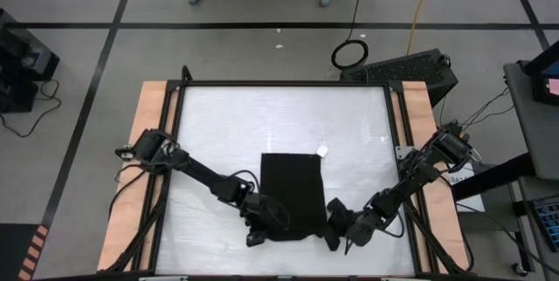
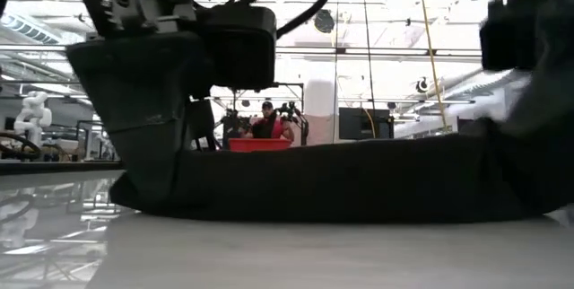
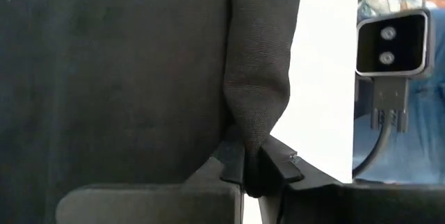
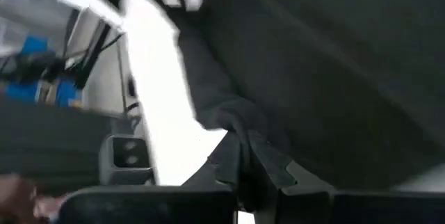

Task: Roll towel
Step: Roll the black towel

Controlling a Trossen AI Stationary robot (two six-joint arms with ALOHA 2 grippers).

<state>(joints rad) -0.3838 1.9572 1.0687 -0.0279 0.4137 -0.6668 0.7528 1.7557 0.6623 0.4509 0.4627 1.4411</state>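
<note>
The black towel (image 1: 291, 189) lies mid-table as an upright rectangle, its far part flat on the table, with a small white tag (image 1: 322, 151) at its far right corner. My left gripper (image 1: 260, 225) is shut on the towel's near left corner. My right gripper (image 1: 337, 230) is shut on the near right corner. In the low view the towel's near edge (image 2: 341, 177) runs as a dark band between both grippers, raised at its two ends and resting on the table in between. My left gripper pinches a bunched fold of cloth (image 3: 254, 130) at the towel's near left corner between its two fingers. It comes slanting down from the table's left side. The corner is raised off the table and the cloth runs away from it toward the far edge. My right gripper pinches a gathered bunch of cloth (image 4: 236, 128) at the near right corner between its two fingers, slanting down from the table's right side. The corner stands lifted, and the rest of the towel trails onto the table.
The glossy white tabletop (image 1: 218, 133) is bounded by a black frame and wooden side boards (image 1: 148, 124). A small camera unit (image 3: 391, 43) stands at the near edge. Beyond the table a person (image 2: 266, 120) sits behind a red bin (image 2: 260, 144).
</note>
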